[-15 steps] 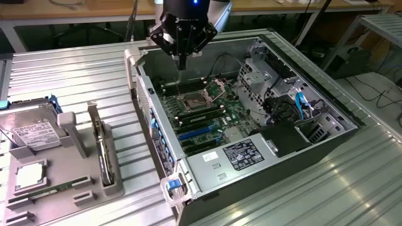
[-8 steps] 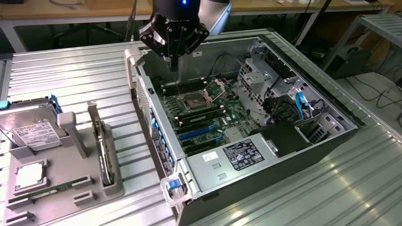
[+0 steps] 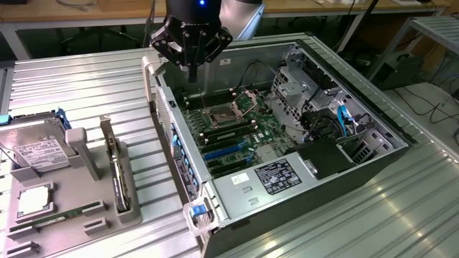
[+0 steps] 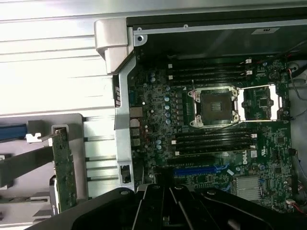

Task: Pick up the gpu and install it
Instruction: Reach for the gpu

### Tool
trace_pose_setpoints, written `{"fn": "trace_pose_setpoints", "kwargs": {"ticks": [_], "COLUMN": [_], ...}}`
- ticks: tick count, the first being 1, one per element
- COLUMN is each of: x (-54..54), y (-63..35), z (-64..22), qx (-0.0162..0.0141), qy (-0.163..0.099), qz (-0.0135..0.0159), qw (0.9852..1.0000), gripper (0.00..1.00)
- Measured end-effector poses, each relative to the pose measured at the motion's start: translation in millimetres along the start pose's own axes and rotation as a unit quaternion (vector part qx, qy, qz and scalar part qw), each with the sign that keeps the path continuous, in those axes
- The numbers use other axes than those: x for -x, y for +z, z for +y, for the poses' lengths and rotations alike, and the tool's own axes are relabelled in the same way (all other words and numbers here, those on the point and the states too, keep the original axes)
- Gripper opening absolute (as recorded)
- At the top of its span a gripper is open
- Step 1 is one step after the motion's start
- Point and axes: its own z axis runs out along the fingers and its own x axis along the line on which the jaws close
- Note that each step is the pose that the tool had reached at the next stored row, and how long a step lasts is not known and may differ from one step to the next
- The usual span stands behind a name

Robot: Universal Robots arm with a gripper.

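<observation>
The gpu (image 3: 115, 167) stands on edge in a slot of the grey holder (image 3: 79, 215) at the exterior view's left, outside the case. In the wrist view the gpu (image 4: 63, 167) shows as a thin green-edged board in that holder. My gripper (image 3: 192, 77) hangs over the far left corner of the open computer case (image 3: 373, 115), well apart from the card. Its fingers are shut together with nothing between them. From the wrist, the gripper (image 4: 165, 184) points down at the motherboard (image 4: 158, 110) near the blue expansion slot (image 4: 199, 170).
A hard drive (image 3: 36, 150), a CPU chip (image 3: 32, 200) and a RAM stick (image 3: 50, 217) sit in the same holder. Inside the case are the open CPU socket (image 4: 213, 106), drive cages (image 3: 308, 86) and the power supply (image 3: 276, 177). A ribbed metal table (image 3: 86, 91) carries everything.
</observation>
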Motion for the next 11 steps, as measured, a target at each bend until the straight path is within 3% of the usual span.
{"fn": "trace_pose_setpoints", "kwargs": {"ticks": [11], "x": [-16.3], "y": [-0.4], "z": [-1.7], "qx": [0.0], "qy": [0.0], "qz": [0.0001], "qw": [1.0], "gripper": [0.11]}}
